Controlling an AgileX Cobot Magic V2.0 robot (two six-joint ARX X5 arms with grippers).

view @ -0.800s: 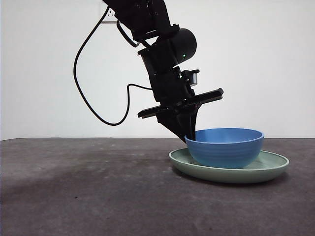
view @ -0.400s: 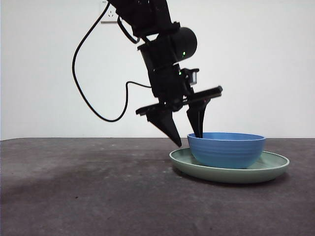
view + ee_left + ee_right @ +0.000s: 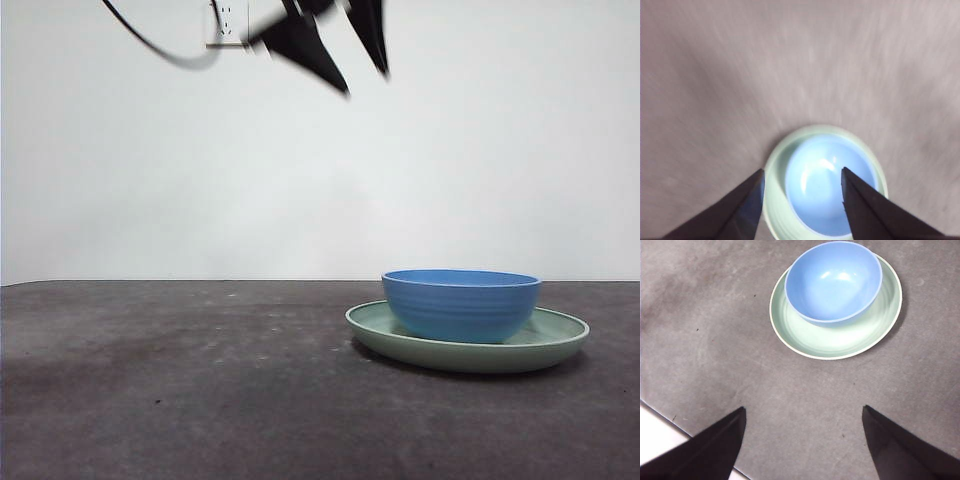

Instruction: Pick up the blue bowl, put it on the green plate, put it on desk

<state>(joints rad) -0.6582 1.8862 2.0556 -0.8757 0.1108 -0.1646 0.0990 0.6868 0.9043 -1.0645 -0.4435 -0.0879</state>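
The blue bowl (image 3: 461, 303) sits upright inside the green plate (image 3: 560, 340) on the dark desk (image 3: 200, 400), right of centre in the front view. My left gripper (image 3: 365, 82) is open and empty, high above the bowl at the top edge of that view. In the left wrist view the bowl (image 3: 827, 185) and the plate (image 3: 775, 175) lie far below the open gripper (image 3: 802, 175). My right gripper (image 3: 802, 412) is open and empty, high over the desk, apart from the bowl (image 3: 832, 280) and the plate (image 3: 840, 340).
The desk's edge (image 3: 670, 427) shows near my right gripper, with a white floor beyond it. A white wall with a socket (image 3: 227, 25) stands behind the desk.
My left gripper has let go of the bowl's rim, opened, and risen fast to the top of the front view. The bowl stays in the plate.
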